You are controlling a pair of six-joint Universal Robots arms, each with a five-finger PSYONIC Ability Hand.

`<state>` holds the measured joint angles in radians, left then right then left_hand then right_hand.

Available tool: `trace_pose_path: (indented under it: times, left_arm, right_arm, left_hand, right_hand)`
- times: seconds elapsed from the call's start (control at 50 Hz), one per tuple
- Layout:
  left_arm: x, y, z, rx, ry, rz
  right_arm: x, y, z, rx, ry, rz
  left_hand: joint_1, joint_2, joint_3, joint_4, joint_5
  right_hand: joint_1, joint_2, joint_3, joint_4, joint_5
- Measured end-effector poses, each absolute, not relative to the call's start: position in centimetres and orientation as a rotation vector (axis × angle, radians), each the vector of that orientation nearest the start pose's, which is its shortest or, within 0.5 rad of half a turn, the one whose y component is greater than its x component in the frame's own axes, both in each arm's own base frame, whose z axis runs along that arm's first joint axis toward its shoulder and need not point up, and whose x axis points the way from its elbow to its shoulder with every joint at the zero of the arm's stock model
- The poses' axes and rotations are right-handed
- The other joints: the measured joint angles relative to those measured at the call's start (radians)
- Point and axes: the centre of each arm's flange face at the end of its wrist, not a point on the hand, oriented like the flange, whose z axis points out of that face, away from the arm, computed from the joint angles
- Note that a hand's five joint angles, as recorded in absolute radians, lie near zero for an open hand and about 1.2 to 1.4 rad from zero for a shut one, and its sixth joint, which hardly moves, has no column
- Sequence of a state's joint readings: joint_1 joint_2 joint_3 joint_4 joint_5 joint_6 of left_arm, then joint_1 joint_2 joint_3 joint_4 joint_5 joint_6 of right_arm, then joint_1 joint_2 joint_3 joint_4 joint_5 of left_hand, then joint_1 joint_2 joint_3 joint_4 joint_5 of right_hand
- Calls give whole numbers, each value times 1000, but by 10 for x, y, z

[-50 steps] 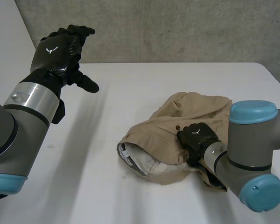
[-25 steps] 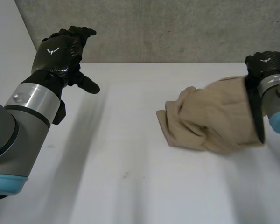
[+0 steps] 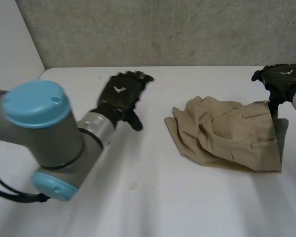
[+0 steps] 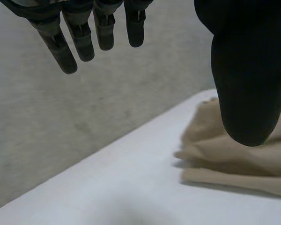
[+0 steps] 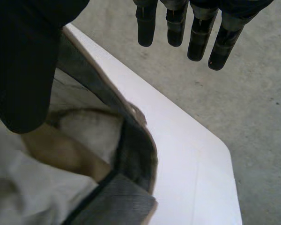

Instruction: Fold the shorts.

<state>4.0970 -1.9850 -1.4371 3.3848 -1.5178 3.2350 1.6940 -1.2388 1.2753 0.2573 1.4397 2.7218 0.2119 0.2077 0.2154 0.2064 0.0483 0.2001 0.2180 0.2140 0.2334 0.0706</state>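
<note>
Since the fingers (image 4: 68,58) of my left hand (image 3: 121,94) are straight and spread away from the thumb, they hold nothing. That hand hovers well apart from the shorts (image 3: 227,136), off their crumpled leg end. The fingers (image 5: 196,44) of my right hand (image 3: 283,79) are straight too, parted from the thumb and gripping nothing, just above the shorts' waistband (image 3: 282,133) end. The shorts lie bunched in 1 heap on the white table (image 3: 153,197). I judge them light, soft and floppy, prone to sag and wrinkle, not slippery. The waistband, with its grey lining turned out, looks the firmest part. I would pinch its 2 corners first, then the leg hems.
</note>
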Motion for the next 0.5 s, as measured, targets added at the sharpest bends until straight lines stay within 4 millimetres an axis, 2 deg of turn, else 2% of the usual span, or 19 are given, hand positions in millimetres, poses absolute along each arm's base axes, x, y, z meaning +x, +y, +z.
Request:
trace_pose_path:
  times: [0.08, 0.24, 0.34, 0.42, 0.5]
  left_arm:
    - [-358, -239, 214, 1117, 2372, -2390]
    - [-384, -248, 197, 1200, 2355, -2391]
    - [-405, -250, 181, 1269, 2361, -2396]
    - [-414, -251, 173, 1313, 2364, -2402]
    - [-431, -250, 156, 1432, 2374, -2402]
  right_arm:
    - [185, -315, 278, -829, 2436, -1902]
    - [185, -299, 286, -843, 2444, -1885]
    - [186, -288, 282, -866, 2487, -1788]
    - [186, -286, 279, -873, 2500, -1758]
    - [186, -282, 265, -895, 2512, -1698]
  left_hand:
    - [0, 0, 0, 0, 0]
    - [0, 0, 0, 0, 0]
    - [0, 0, 0, 0, 0]
    - [0, 0, 0, 0, 0]
    - [0, 0, 0, 0, 0]
  right_hand:
    - [0, 0, 0, 0, 0]
    - [0, 0, 0, 0, 0]
    - [0, 0, 0, 0, 0]
    - [0, 0, 0, 0, 0]
    - [0, 0, 0, 0, 0]
